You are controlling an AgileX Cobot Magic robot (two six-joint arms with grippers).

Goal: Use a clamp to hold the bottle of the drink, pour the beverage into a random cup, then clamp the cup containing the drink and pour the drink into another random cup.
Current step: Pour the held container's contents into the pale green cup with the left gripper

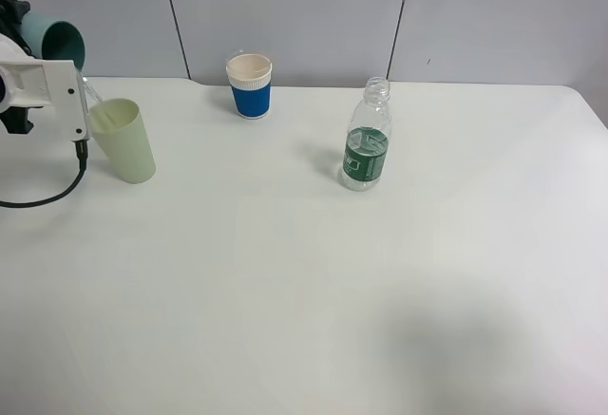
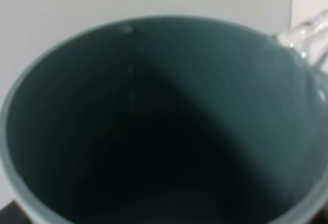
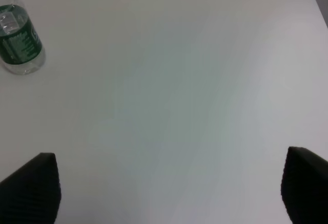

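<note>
My left gripper [image 1: 27, 28] is shut on a teal cup [image 1: 59, 39], held tipped on its side at the far left, its mouth over a pale green cup [image 1: 123, 140] standing on the table. A thin clear stream [image 1: 87, 90] runs from the teal rim toward the green cup. The teal cup's dark inside [image 2: 154, 131] fills the left wrist view, with the clear stream [image 2: 302, 29] at its rim. The clear bottle [image 1: 367, 140] with a green label stands upright and uncapped mid-table; it also shows in the right wrist view [image 3: 18, 39]. My right gripper [image 3: 169, 188] is open, empty, above bare table.
A blue cup [image 1: 250, 85] with a white rim stands at the back, between the green cup and the bottle. A black cable [image 1: 57, 192] loops on the white table [image 1: 304, 301] under the left arm. Grey wall panels stand behind the table's far edge.
</note>
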